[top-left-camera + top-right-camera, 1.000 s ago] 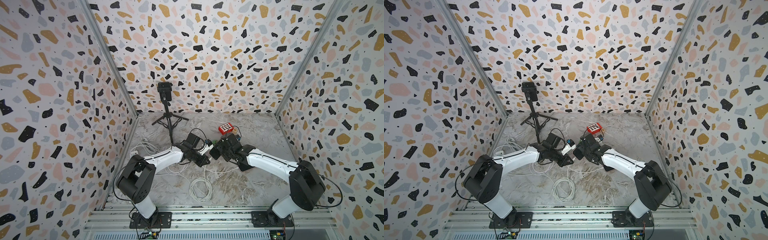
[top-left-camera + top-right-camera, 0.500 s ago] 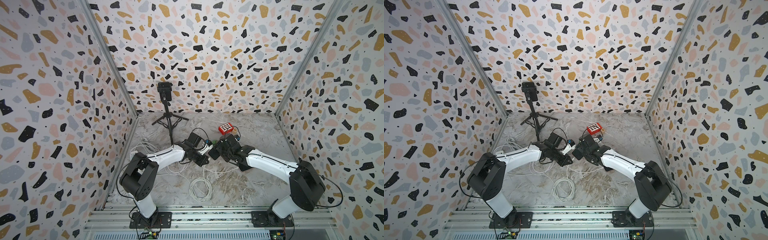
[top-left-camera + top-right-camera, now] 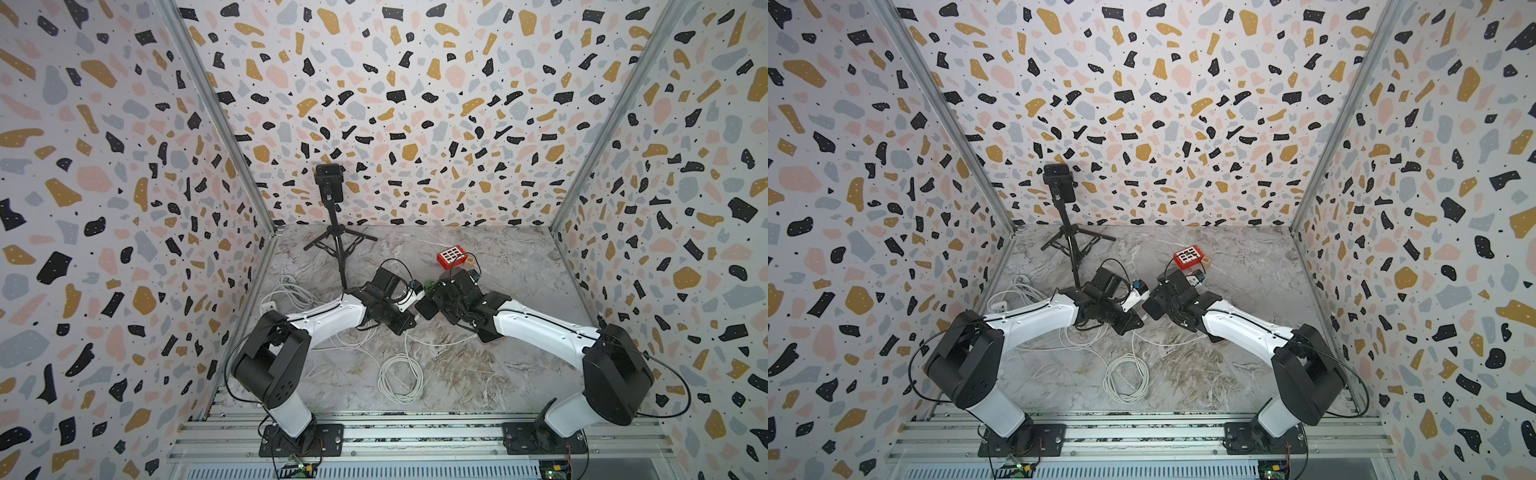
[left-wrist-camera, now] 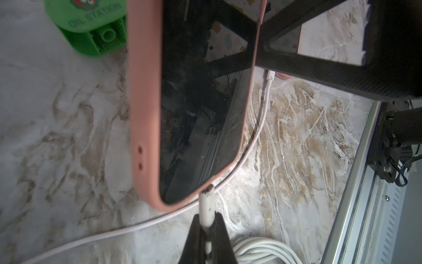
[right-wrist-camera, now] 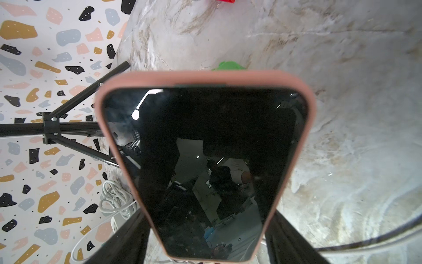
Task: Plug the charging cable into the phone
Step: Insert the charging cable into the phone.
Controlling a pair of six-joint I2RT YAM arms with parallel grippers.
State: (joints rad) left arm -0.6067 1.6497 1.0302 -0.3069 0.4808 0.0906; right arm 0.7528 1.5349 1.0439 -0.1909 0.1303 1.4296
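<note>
plug (image 4: 206, 202) gripped by left hand (image 4: 207, 220) is held at end of phone (image 4: 201, 102) clamped by right hand (image 5: 206, 228); port must be lined up next

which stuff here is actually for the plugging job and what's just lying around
For the job: phone, held in the right gripper; charging cable, its plug in the left gripper.
Lying about: green block, red block, camera tripod.
</note>
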